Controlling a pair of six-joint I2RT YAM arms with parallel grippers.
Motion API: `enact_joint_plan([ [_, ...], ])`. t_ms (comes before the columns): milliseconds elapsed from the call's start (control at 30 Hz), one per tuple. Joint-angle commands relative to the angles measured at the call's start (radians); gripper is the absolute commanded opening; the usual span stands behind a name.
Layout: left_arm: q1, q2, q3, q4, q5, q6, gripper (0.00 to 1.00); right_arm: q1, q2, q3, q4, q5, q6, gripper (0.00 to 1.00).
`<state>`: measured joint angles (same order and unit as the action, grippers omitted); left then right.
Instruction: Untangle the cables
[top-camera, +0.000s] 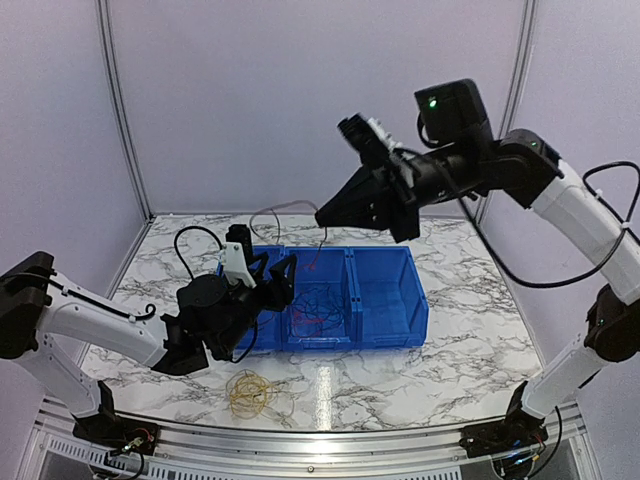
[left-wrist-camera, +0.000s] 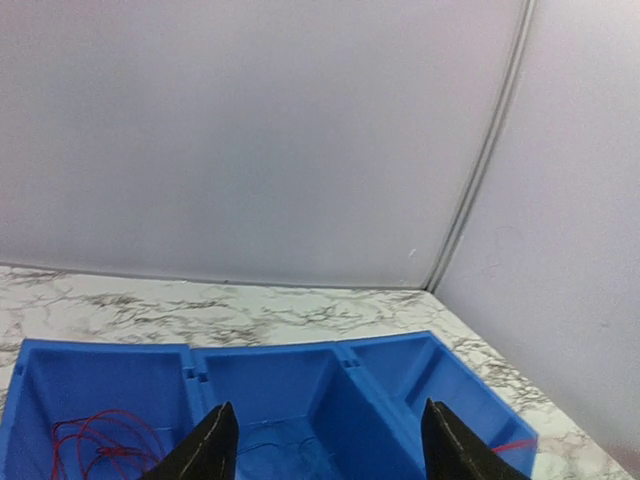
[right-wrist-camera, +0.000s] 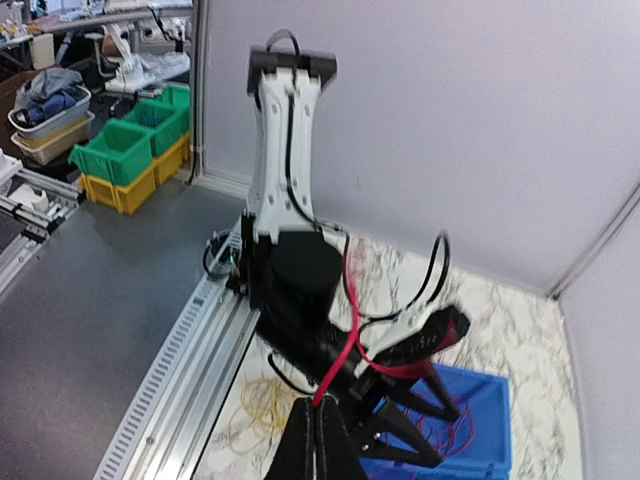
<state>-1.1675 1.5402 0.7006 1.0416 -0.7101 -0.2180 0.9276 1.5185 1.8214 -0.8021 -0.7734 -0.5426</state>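
Note:
A blue three-compartment bin (top-camera: 385, 290) sits mid-table. Dark and red cables (top-camera: 320, 305) lie tangled in its middle compartment. My right gripper (top-camera: 322, 215) is raised high above the bin's back edge, shut on a red cable (right-wrist-camera: 350, 330) that hangs down toward the bin (top-camera: 314, 258). In the right wrist view the shut gripper (right-wrist-camera: 320, 415) pinches the red cable at its tips. A yellow cable coil (top-camera: 250, 393) lies on the table in front of the bin. My left gripper (top-camera: 272, 278) is open and empty over the bin's left end; in its own view (left-wrist-camera: 330, 450) red cable (left-wrist-camera: 100, 440) lies in one compartment.
A thin loop (top-camera: 275, 213) of the held cable hangs in the air above the back of the bin. A metal rail (top-camera: 320, 440) runs along the near table edge. Enclosure walls and posts (top-camera: 115, 110) close the back and sides. Green and yellow bins (right-wrist-camera: 130, 150) stand outside the cell.

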Motion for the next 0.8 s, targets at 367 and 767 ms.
enact_joint_plan([
  [367, 0.058, -0.255, -0.275, -0.126, -0.206, -0.187, 0.62, -0.06, -0.072, 0.144, -0.046, -0.094, -0.012, 0.0],
  [767, 0.048, -0.487, -0.316, -0.167, 0.229, 0.049, 0.66, -0.061, -0.049, -0.093, 0.097, -0.031, 0.034, 0.0],
])
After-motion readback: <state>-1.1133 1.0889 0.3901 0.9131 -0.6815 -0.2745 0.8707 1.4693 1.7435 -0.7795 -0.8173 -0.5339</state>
